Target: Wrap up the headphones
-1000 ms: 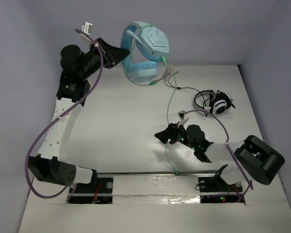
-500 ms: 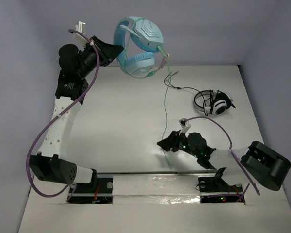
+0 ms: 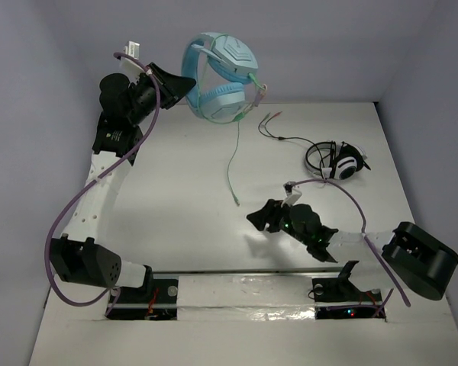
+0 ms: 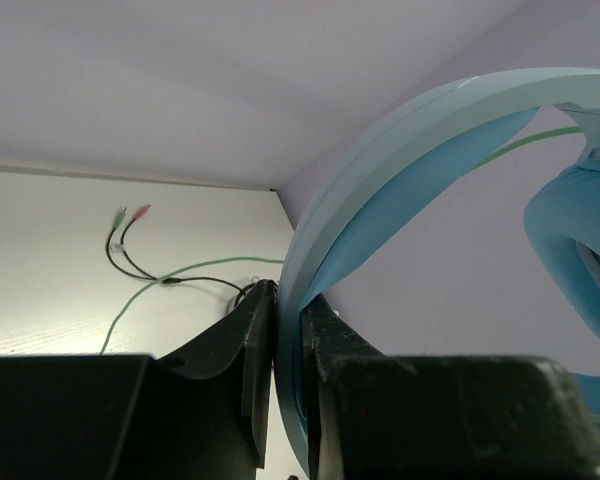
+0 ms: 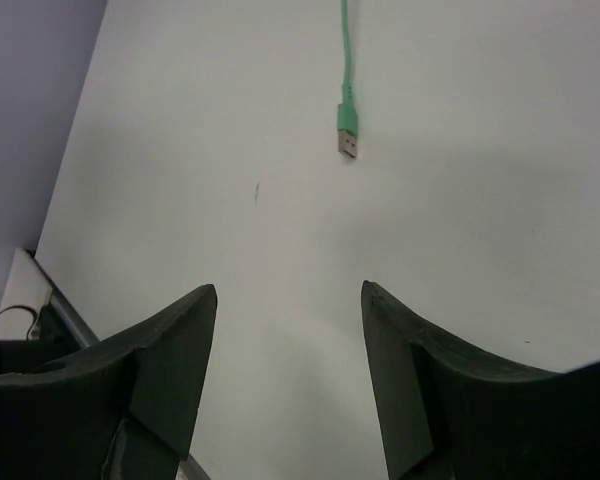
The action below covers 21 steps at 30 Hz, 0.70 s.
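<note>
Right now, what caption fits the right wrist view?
Open right hand above the table, green cable plug just ahead.

The top camera looked down from above and behind the arm bases [image 3: 145, 293] over the whole table [image 3: 183, 191]. The left wrist camera sat very near the headphones [image 4: 380, 180], facing the far wall [image 4: 180, 80]. The right wrist camera looked down closely at the table and shared the green plug [image 5: 347, 140] with the top view.
</note>
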Each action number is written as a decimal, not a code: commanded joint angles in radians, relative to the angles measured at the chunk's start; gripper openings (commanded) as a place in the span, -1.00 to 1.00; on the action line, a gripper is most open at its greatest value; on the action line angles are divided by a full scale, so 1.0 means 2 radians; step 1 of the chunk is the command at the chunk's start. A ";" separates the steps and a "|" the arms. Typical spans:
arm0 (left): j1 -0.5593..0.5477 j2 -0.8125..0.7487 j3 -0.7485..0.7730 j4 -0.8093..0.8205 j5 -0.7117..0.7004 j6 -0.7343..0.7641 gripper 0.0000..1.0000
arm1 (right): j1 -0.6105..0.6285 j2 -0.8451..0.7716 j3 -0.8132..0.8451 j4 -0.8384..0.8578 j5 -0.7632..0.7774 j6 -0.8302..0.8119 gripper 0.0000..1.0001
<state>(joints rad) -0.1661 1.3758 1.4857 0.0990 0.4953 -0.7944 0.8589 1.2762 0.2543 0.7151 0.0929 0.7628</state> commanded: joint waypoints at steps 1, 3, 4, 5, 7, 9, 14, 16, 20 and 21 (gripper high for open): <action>0.003 -0.026 0.007 0.053 0.002 -0.019 -1.00 | 0.005 -0.008 0.019 -0.015 0.067 -0.005 0.31; 0.003 -0.027 0.006 0.049 0.002 -0.015 -1.00 | 0.005 -0.005 0.036 -0.028 0.072 -0.006 0.30; 0.003 -0.027 0.004 0.050 0.002 -0.015 -1.00 | 0.005 -0.003 0.042 -0.033 0.080 -0.004 0.30; 0.003 -0.028 0.003 0.050 0.003 -0.015 -1.00 | 0.005 0.002 0.045 -0.030 0.082 -0.003 0.30; 0.003 -0.030 -0.003 0.055 0.002 -0.017 -1.00 | 0.005 0.011 0.059 -0.029 0.094 -0.002 0.33; 0.003 -0.030 -0.005 0.059 0.004 -0.019 -1.00 | 0.005 0.034 0.079 -0.016 0.086 -0.015 0.37; 0.003 -0.036 -0.010 0.057 0.008 -0.017 -1.00 | -0.016 0.096 0.153 -0.006 0.063 -0.033 0.41; 0.003 -0.039 -0.016 0.056 0.007 -0.016 -1.00 | -0.048 0.126 0.170 0.005 0.040 -0.019 0.41; 0.003 -0.045 -0.020 0.050 0.008 -0.009 -1.00 | -0.081 0.190 0.241 -0.013 0.011 -0.006 0.38; 0.003 -0.046 -0.023 0.052 0.011 -0.009 -1.00 | -0.081 0.204 0.259 -0.024 0.010 -0.009 0.38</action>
<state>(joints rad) -0.1661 1.3647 1.4357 0.1047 0.4965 -0.7849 0.7197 1.6188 0.6636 0.6556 0.1493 0.7410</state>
